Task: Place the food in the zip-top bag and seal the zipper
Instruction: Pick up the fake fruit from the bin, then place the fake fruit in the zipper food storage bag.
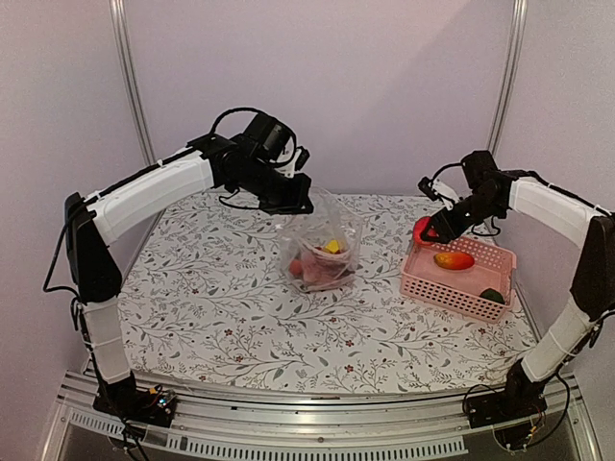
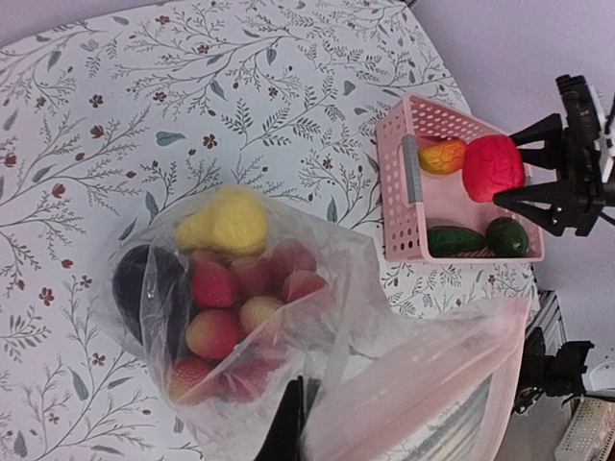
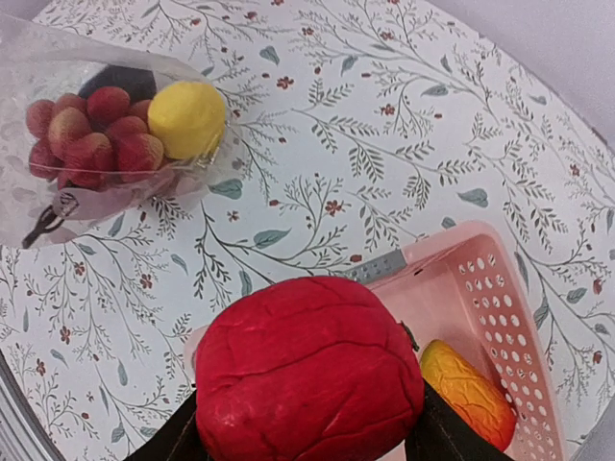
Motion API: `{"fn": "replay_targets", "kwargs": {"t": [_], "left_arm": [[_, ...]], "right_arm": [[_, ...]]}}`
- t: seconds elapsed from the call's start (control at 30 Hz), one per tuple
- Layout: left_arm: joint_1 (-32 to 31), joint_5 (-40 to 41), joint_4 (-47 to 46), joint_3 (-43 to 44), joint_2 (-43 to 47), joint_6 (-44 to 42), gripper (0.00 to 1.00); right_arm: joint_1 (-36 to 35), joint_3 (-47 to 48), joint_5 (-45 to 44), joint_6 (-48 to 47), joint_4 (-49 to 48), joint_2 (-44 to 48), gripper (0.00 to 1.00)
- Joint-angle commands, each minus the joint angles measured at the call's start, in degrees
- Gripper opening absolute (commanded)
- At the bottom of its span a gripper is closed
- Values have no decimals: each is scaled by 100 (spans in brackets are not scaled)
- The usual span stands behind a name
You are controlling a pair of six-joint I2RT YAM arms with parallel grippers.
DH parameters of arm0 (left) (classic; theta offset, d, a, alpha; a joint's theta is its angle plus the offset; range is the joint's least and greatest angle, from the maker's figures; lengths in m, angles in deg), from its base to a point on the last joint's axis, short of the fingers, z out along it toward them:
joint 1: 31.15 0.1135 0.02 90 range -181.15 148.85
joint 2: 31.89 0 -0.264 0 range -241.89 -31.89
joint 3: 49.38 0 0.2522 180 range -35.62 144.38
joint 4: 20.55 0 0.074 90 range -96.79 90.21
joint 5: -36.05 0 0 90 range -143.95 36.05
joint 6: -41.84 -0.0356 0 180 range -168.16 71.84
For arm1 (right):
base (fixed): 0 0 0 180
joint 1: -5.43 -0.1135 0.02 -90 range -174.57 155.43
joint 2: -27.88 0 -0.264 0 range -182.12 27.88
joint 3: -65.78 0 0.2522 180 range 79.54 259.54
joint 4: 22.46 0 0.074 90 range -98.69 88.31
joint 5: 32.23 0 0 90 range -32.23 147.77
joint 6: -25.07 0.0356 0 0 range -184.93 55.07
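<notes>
Red fruit clamped in right claw over basket; left claw pinching zip-top bag rim, mouth open for loading.

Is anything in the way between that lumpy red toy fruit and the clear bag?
Nothing visible. Only bare floral tablecloth lies between the lumpy red toy fruit in the right fingers and the clear plastic bag, held up by the left fingers.
</notes>
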State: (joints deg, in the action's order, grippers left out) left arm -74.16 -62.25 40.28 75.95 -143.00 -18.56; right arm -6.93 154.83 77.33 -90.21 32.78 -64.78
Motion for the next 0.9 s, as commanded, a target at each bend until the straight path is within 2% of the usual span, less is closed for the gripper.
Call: {"fn": "replay_targets", "kwargs": {"t": [0.0,0.13,0.27,0.57,0.73,0.8,0.87], "left_arm": [[82,-58,-177,-5,-22,79,0],[77,-82,-201,5,-42,105,0],[67,-93,-198,-8,-39,130,0],[72,-91,-199,-80,-2,147,0],[61,-96,-257,-141,50,160,0],[64,-93,-275,-172,80,168,0],[63,-88,-297,-208,108,162,0]], "right_arm": [[-325,651,619,-192,473,556,52],[-756,1224,1094,-197,526,821,52],[-1395,1726,1065,-310,533,852,53],[-2835,2306,155,-627,494,269,55],[-3109,2245,-210,-814,324,-57,56],[-3146,2211,-322,-850,249,-187,60],[-3184,2186,-422,-864,148,-283,72]]}}
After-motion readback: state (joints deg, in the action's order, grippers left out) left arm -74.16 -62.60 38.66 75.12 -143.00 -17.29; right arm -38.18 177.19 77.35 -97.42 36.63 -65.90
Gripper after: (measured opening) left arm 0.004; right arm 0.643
